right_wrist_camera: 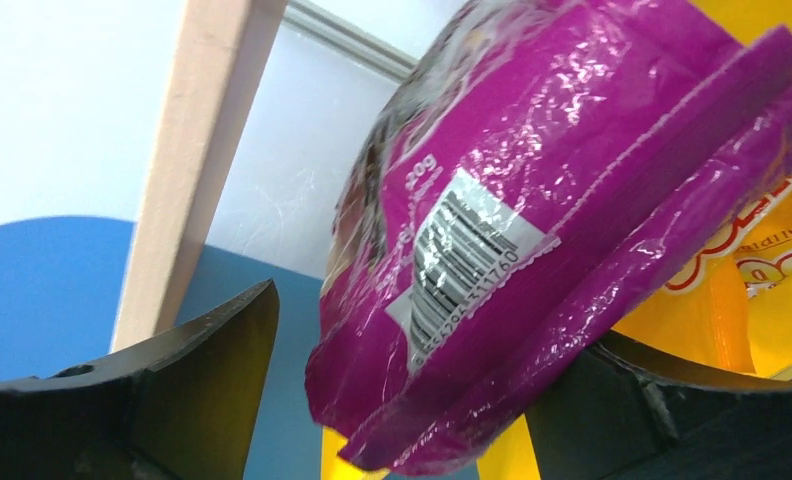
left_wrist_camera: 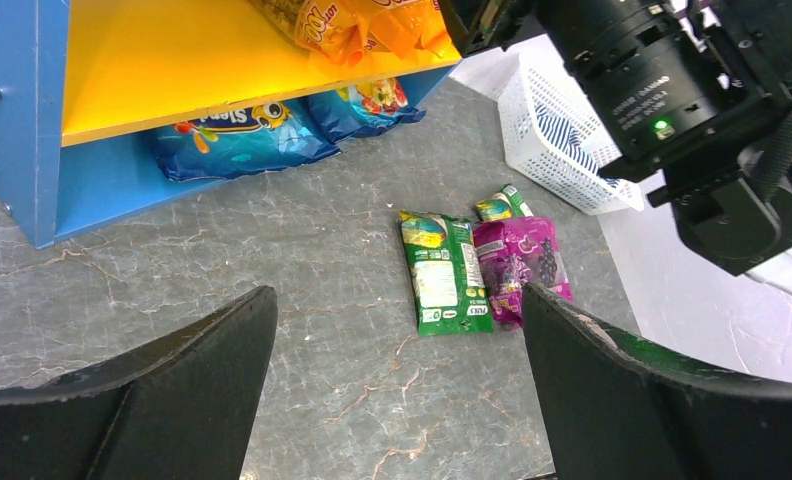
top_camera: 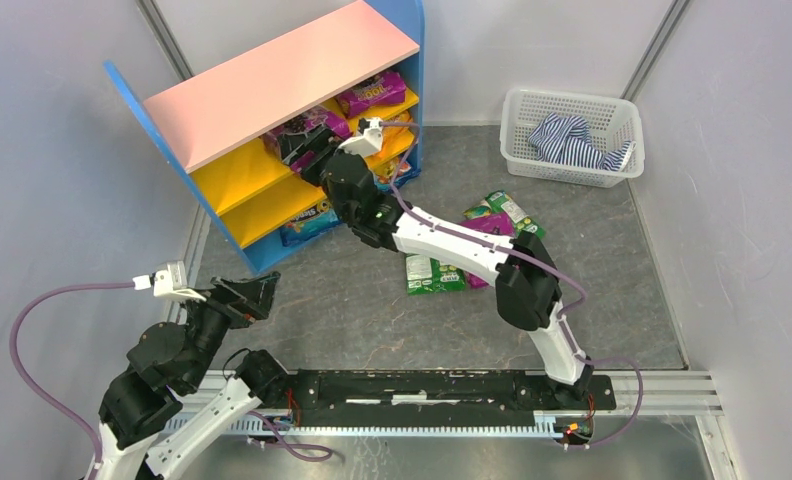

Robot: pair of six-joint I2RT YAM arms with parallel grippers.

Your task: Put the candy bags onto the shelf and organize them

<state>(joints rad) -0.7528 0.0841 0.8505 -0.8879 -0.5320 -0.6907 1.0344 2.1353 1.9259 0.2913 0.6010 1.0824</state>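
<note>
Writing: the purple bag (right_wrist_camera: 532, 200) in your right wrist view carries a white barcode patch with "20g" printed beside it. The orange bag (right_wrist_camera: 762, 270) behind it has red lettering, cropped too much to read.
Right jaws: spread wide and clamped on nothing. The purple bag lies between them, resting on the finger (right_wrist_camera: 652, 420) at 4 o'clock of that view and clear of the one at 8 o'clock.
Where: at the open front of the shelf (top_camera: 247, 170), just under its pink top board (top_camera: 282, 85), at 11 o'clock on the table (top_camera: 372, 310).
Look: glossy, crinkled magenta with a flat sealed seam along one edge.
Left jaws: wide open and empty, high at 8 o'clock.
Loose bags: a green bag (top_camera: 434, 272), a loose purple bag (top_camera: 487, 222) and a second green bag (top_camera: 507, 208) lie together near the table's middle.
Bottom shelf: blue bags (top_camera: 307, 225).
</note>
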